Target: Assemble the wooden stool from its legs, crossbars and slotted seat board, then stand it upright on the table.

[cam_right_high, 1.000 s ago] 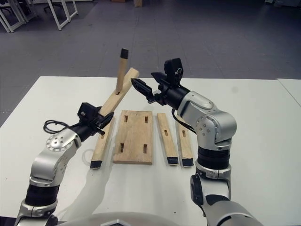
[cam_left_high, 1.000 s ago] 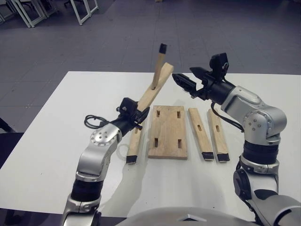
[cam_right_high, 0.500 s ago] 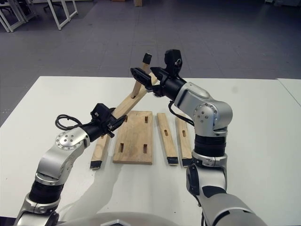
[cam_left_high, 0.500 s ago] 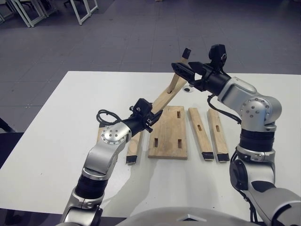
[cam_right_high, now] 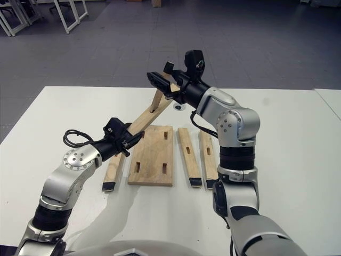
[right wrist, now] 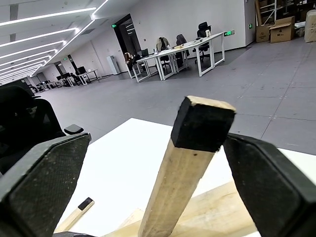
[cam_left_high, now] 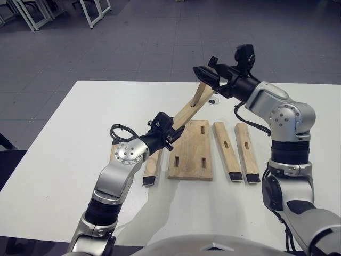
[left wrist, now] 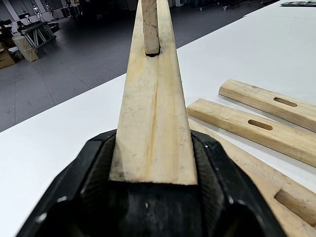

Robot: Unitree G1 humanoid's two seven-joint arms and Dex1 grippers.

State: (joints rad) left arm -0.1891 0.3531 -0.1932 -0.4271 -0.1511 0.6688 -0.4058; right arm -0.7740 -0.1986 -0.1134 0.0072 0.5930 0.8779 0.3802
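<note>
Since a second ago, lowered pale slotted leg (left wrist: 153, 123) toward right tool (right wrist: 163, 177) and advanced that tool over the square-section crossbar (right wrist: 170, 192) seated in the leg's slot. Found wide-set, textured black pads (right wrist: 44, 187) flanking its black-capped tip, apart. Found left tool (cam_left_high: 166, 130) clamped on the leg's flat lower end, forearm raised; rectangular seat board (cam_left_high: 190, 152) flat on worktop (cam_left_high: 69, 138) just beneath.

Seat board (cam_left_high: 190, 149) 1, legs (cam_left_high: 227, 151) 3, joined bars (cam_left_high: 186, 113) 2

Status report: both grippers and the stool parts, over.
Left gripper shut on slotted bar, raised aslant. Right gripper open, straddling black-capped piece stuck in its slot. Seat board flat on table, loose legs either side.
</note>
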